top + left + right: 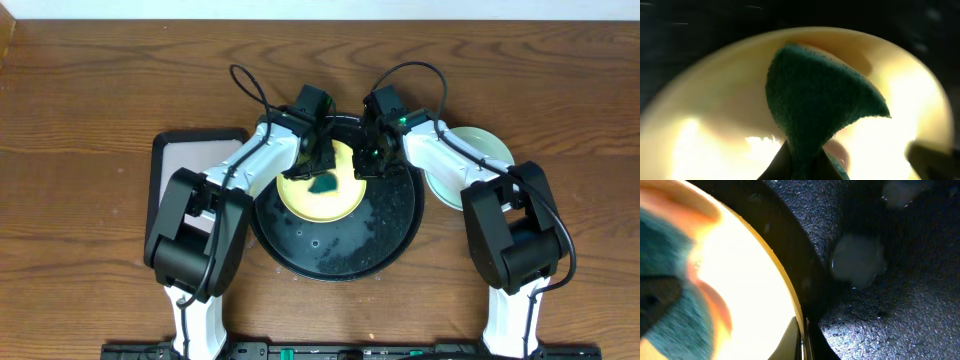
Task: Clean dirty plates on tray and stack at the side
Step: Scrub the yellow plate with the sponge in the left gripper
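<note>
A pale yellow plate [320,192] lies on the big round black tray [385,235]. My left gripper [322,160] is shut on a dark green sponge [323,184] that rests on the plate; the left wrist view shows the sponge [815,100] pinched between the fingers over the yellow plate [715,110]. My right gripper [368,160] is shut on the plate's right rim [790,300], one finger inside, one outside. Two pale aqua plates [480,150] sit stacked right of the tray, partly hidden by the right arm.
A rectangular black-rimmed tray with a pale pink inside [185,165] lies left of the round tray, under the left arm. Wet spots and foam blobs [860,260] dot the black tray's floor. The wooden table [90,90] surrounds everything.
</note>
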